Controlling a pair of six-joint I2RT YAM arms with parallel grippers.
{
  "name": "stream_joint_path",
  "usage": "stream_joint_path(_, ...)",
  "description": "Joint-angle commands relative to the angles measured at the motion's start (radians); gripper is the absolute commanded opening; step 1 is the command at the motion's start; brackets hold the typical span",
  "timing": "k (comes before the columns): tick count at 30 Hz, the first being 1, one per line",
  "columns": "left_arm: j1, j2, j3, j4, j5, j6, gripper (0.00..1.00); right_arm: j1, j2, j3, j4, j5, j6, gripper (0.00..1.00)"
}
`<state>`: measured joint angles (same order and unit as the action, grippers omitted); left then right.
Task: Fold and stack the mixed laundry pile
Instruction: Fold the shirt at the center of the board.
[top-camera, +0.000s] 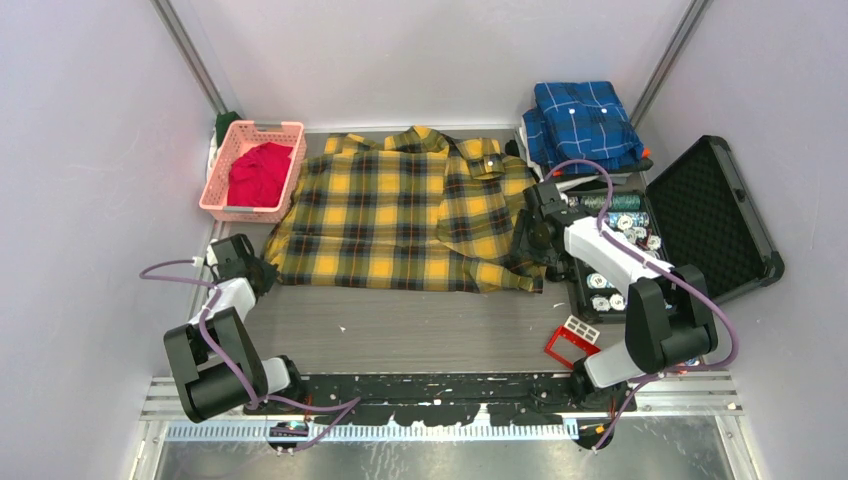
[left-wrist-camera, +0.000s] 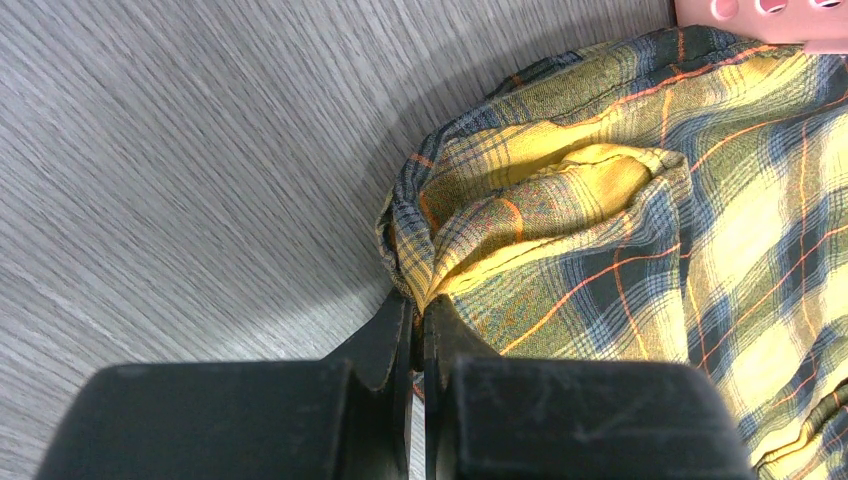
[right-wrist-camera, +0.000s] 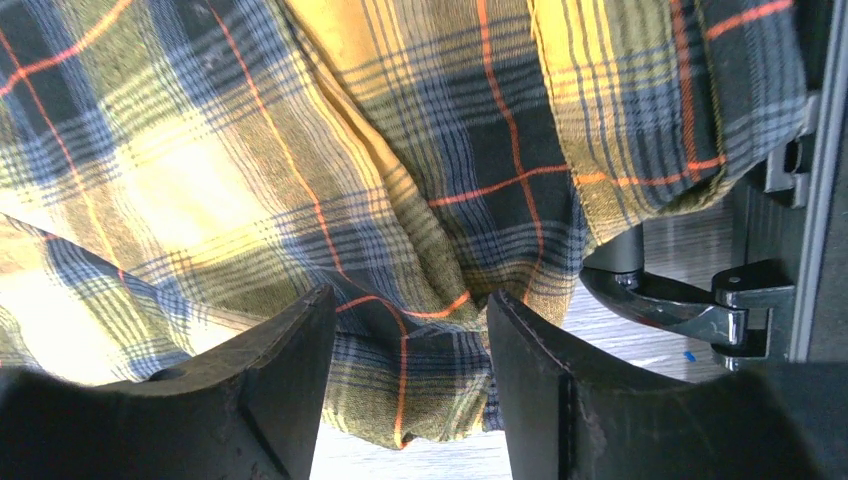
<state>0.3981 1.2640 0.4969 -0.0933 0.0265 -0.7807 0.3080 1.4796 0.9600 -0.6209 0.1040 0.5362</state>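
At far left, a pink lattice basket (top-camera: 222, 172) stands at the back of the grey tabletop (top-camera: 400, 322), holding a crumpled red T-shirt (top-camera: 260, 176). Just in front of it, the left hand (top-camera: 240, 260) sits low at the near left corner of the yellow-and-black plaid shirt (top-camera: 400, 215). The wrist view shows the left hand (left-wrist-camera: 418, 316) closed tight, a bunched fold of the shirt (left-wrist-camera: 650, 250) drawn up to its tips and apparently pinched there. The basket's rim (left-wrist-camera: 770, 14) is just beyond, and bare tabletop (left-wrist-camera: 200, 150) lies to the side.

The plaid shirt lies spread flat across the middle of the tabletop, collar toward the back wall. Its left edge is beside the basket and its right side rumpled.

At that right side the right hand (top-camera: 528, 242) reaches down onto the cloth. Seen from the wrist, the right hand (right-wrist-camera: 410, 312) stands open, its two dark fingers (right-wrist-camera: 270, 380) well apart on either side of a hanging fold of the shirt (right-wrist-camera: 300, 150), not clamped on it.

Farther right, a folded blue plaid shirt (top-camera: 585, 120) rests in the back corner. Beside the right arm a black case (top-camera: 722, 215) lies open, and a small red box (top-camera: 572, 341) sits near that arm's base.
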Motion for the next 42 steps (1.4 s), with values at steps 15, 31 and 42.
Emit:
stream_joint_path(15, 0.013, -0.017, -0.002, 0.04, -0.045, 0.009, 0.0, 0.003, 0.065, 0.022, 0.078, 0.033, -0.008, 0.37)
stream_joint_path(31, 0.014, -0.005, 0.006, 0.042, -0.036, 0.004, 0.0, 0.003, 0.025, 0.236, 0.002, 0.196, -0.005, 0.01)
stream_joint_path(42, 0.014, -0.008, 0.003, 0.037, -0.05, 0.008, 0.0, 0.002, 0.208, 0.286, 0.113, 0.37, -0.113, 0.01)
